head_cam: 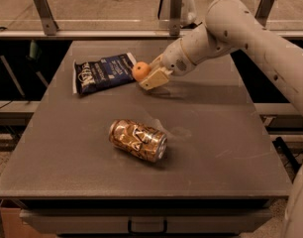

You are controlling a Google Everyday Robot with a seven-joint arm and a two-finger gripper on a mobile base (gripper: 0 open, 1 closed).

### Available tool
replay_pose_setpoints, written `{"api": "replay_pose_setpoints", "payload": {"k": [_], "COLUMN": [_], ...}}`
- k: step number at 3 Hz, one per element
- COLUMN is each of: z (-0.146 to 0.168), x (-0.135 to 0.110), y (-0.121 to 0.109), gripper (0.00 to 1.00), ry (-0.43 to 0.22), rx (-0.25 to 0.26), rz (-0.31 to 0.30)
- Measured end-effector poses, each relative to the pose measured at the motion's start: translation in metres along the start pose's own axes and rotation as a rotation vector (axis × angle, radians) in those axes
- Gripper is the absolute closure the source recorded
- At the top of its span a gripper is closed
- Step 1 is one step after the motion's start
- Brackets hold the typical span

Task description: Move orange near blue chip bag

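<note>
The orange (140, 71) is a small round fruit at the tip of my gripper (147, 75), just off the right edge of the blue chip bag (103, 72). The bag lies flat on the grey table (211, 133) at the back left. My white arm reaches in from the upper right. The gripper's tan fingers (154, 78) are opening around the orange, low over the table surface.
A brown-gold patterned drink can (138, 140) lies on its side at the table's middle front. A metal rail with posts (175, 9) runs behind the table. Dark gaps flank the table on both sides.
</note>
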State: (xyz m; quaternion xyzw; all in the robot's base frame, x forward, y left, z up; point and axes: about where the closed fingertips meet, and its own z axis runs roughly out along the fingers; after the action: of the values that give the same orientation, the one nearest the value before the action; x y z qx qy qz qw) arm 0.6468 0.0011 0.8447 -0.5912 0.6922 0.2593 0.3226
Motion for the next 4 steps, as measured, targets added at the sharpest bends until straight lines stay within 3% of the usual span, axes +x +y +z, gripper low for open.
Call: {"api": "replay_pose_setpoints", "payload": {"k": [2,3,4], "z": [0.005,0.006,0.005], "x": [0.008,0.008,0.008], "y": [0.008,0.012,0.014], "gripper": [0.12,0.00,0.00], "ry": [-0.001,-0.001,-0.002], "rx": [-0.018,-0.024,-0.022], "rz": [0.021,0.023,0.026]}}
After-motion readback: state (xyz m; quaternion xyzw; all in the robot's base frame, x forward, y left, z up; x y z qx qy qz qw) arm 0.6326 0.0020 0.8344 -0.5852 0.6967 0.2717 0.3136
